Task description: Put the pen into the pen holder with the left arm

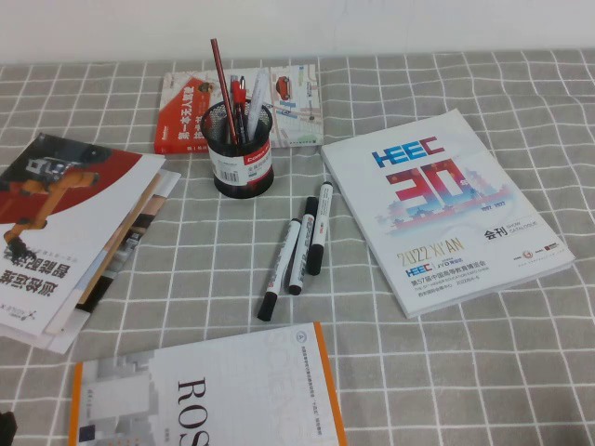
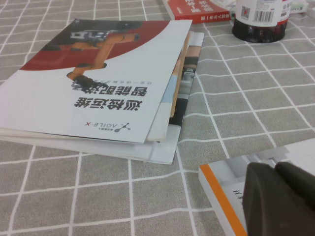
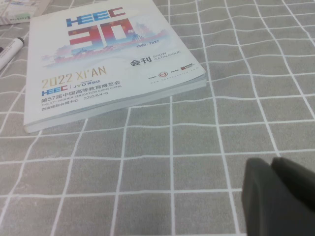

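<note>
Three white-barrelled markers with black caps lie side by side on the checked cloth in the high view: left [image 1: 282,269], middle [image 1: 302,246], right [image 1: 321,226]. One marker's end shows in the right wrist view [image 3: 10,51]. The black mesh pen holder [image 1: 242,153] stands behind them, holding red pens, a dark-red pencil and a white pen; its base shows in the left wrist view [image 2: 258,27]. My left gripper [image 2: 274,168] is shut and empty, low over the corner of the orange-edged book, far from the markers. My right gripper [image 3: 273,163] is shut and empty over bare cloth at the front right.
A stack of magazines [image 1: 65,223] lies at the left. An orange-edged book [image 1: 214,390] lies at the front. The HEEC catalogue [image 1: 437,204] lies right of the markers. A red-and-white book [image 1: 191,111] lies behind the holder.
</note>
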